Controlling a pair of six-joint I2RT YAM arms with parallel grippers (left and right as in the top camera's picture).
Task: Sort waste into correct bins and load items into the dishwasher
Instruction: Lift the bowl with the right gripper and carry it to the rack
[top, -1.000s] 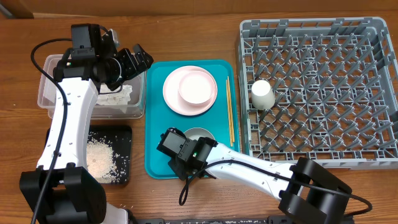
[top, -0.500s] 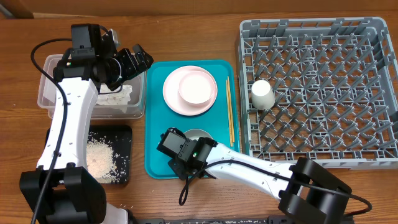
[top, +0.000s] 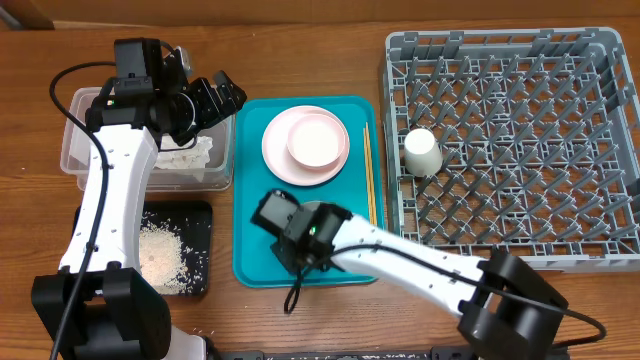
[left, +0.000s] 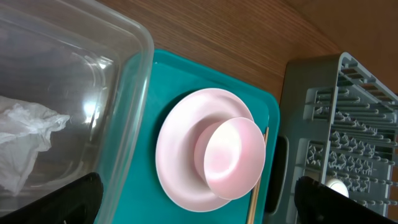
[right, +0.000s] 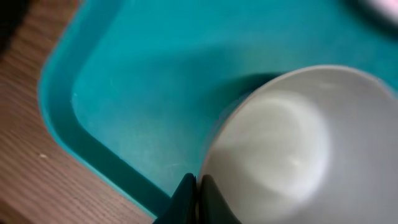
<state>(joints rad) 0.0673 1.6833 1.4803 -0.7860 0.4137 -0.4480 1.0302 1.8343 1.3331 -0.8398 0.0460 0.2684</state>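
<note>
At lower centre, the right gripper (right: 194, 196) is pinching the grey-blue bowl (right: 280, 149) at the teal tray (top: 250, 180), the left gripper (top: 218, 98) is gaping wide, and only 1 white cup (top: 422, 151) is sitting in the dish rack (top: 500, 40).

Place: robot workstation, laid out for dish clearing | Evidence: wooden desk (top: 300, 60); dish rack (top: 510, 150) seen right of the right claw (right: 196, 196); teal tray (top: 250, 200) seen beneath it.
</note>
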